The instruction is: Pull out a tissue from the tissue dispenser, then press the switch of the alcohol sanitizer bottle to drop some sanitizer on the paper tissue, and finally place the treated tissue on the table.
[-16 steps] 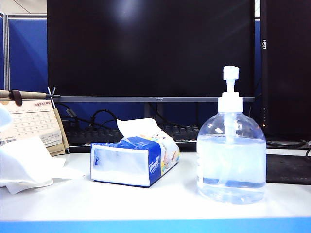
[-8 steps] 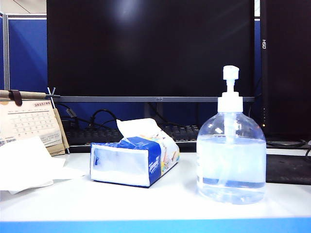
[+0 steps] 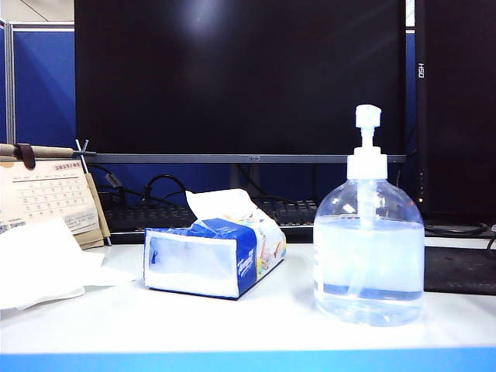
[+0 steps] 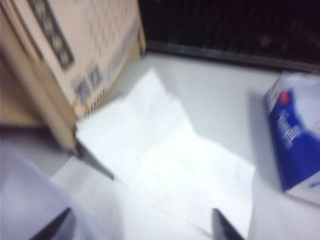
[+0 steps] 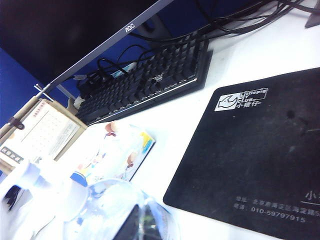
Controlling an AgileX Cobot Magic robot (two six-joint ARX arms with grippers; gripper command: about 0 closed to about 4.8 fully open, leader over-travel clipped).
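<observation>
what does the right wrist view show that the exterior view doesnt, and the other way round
Only the right wrist view: the black mouse pad's white logo, and the keyboard seen from above.

Only the exterior view: the alcohol sanitizer bottle in full with its switch, the tissue lying flat on the table, and the table's blue front edge.

Both: the tissue dispenser, the desk calendar and the dark monitor. The left gripper is not clearly visible in either; the right gripper's fingertips show at the bottom of the right wrist view.

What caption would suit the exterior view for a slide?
White tissue lying on the table left of the tissue dispenser, alcohol sanitizer bottle at right; no gripper in view.
</observation>
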